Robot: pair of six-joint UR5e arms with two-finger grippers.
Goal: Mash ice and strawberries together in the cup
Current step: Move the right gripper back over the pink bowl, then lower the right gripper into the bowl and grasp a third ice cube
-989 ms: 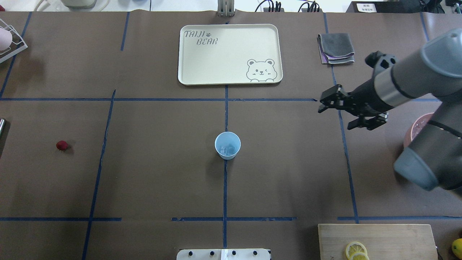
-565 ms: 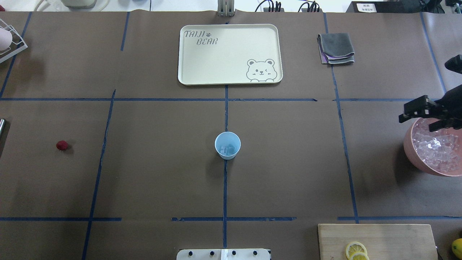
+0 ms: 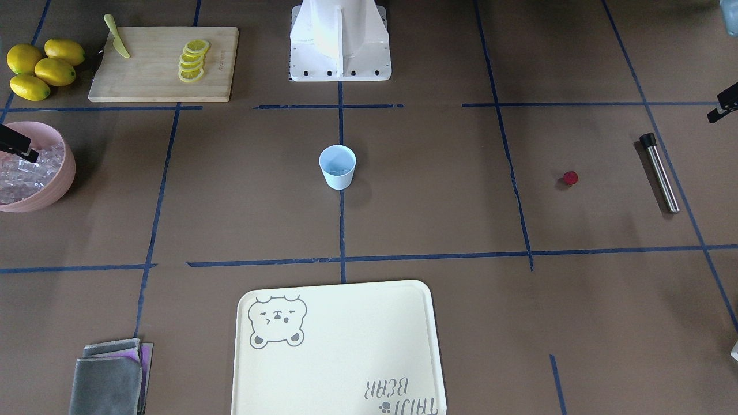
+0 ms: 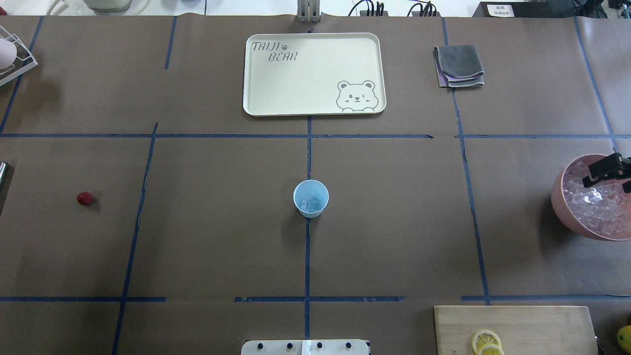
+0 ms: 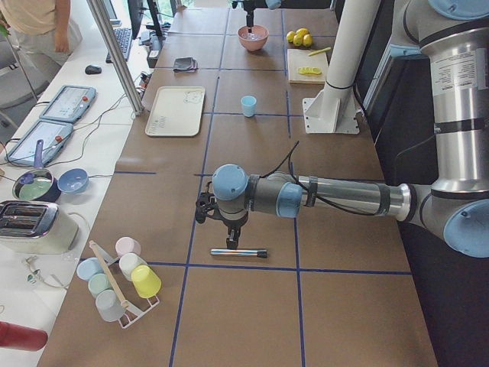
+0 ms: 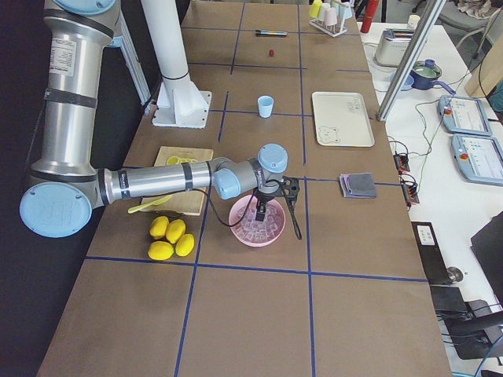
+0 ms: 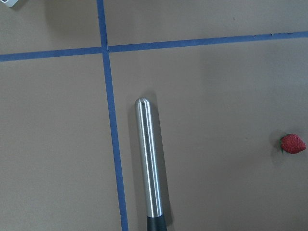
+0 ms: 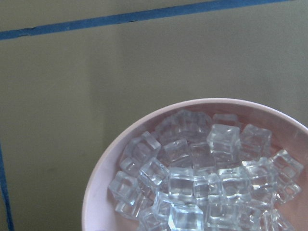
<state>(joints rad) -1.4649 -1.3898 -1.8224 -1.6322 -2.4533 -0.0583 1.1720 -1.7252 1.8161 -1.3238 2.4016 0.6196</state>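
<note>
Right hand [image 4: 607,180] is positioned over the pink bowl [image 4: 559,199] at the right edge of the surface. Its fingers are spread and nothing shows between them. One second ago it was out over the right-middle of the surface, toward the cup [image 4: 310,198]; it has since drawn back to the bowl. On that evidence a delivery has been completed, and the step in hand is probably another pick of ice [image 8: 202,178] from the bowl. The cup stands upright at the centre of the surface, unmoved, with a few clear cubes at its bottom. The strawberry [image 4: 85,198] lies alone near the left edge, well apart from the cup and not yet loaded, so mashing is likely still some steps off. A steel rod [image 7: 148,163] with a black grip lies flat closer still to the left edge, and the left hand [image 5: 231,238] hovers above it. Whether the left hand is wide or narrow cannot be told, because its wrist view shows no fingers. The right hand is cut off at the frame edge in both table views. Its wrist view shows only cubes and bowl rim, so contact with the ice cannot be confirmed. The number of cubes in the cup is hard to make out.
</note>
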